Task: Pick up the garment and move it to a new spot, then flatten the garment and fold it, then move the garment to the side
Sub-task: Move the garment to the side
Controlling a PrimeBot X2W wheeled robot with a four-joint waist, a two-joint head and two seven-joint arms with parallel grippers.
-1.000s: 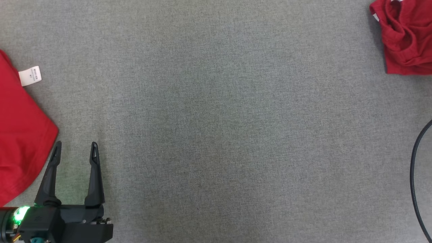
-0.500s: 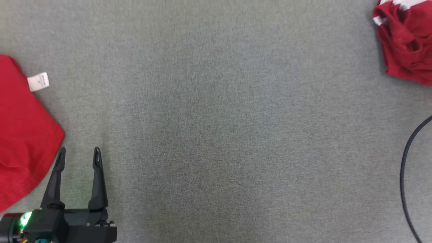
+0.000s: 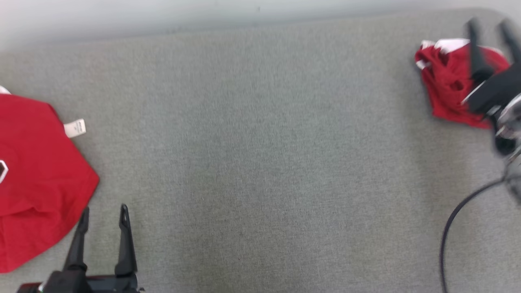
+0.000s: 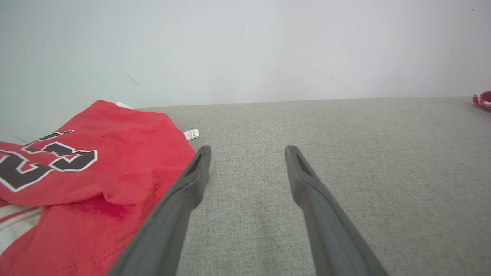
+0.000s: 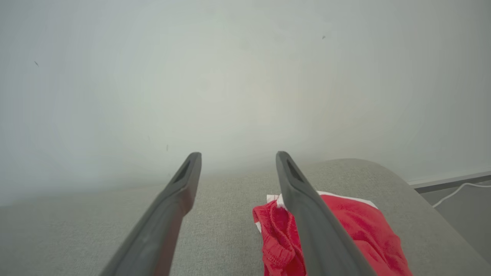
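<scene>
A crumpled red garment point(image 3: 445, 81) with white trim lies bunched at the far right corner of the grey cloth surface point(image 3: 260, 162). My right gripper point(image 3: 488, 24) hovers over it, blurred, fingers apart and nothing between them. In the right wrist view the garment point(image 5: 364, 230) sits under and right of that open gripper point(image 5: 238, 155). My left gripper point(image 3: 104, 210) stands open at the lower left, empty. It is just right of a second red jersey point(image 3: 36, 183) with black-and-white numerals point(image 4: 50, 161); its left finger overlaps the jersey's edge in the left wrist view.
A white care label point(image 3: 75, 128) sticks out from the left jersey. A black cable point(image 3: 452, 228) curves over the surface at the lower right. The surface ends at a pale wall point(image 3: 163, 16) along the far edge, with a rounded corner point(image 5: 383, 168) at the right.
The head camera has tilted, so the whole picture has slid down and the far edge and wall now show. My right gripper has come into view over the crumpled garment. The left gripper stays open.
</scene>
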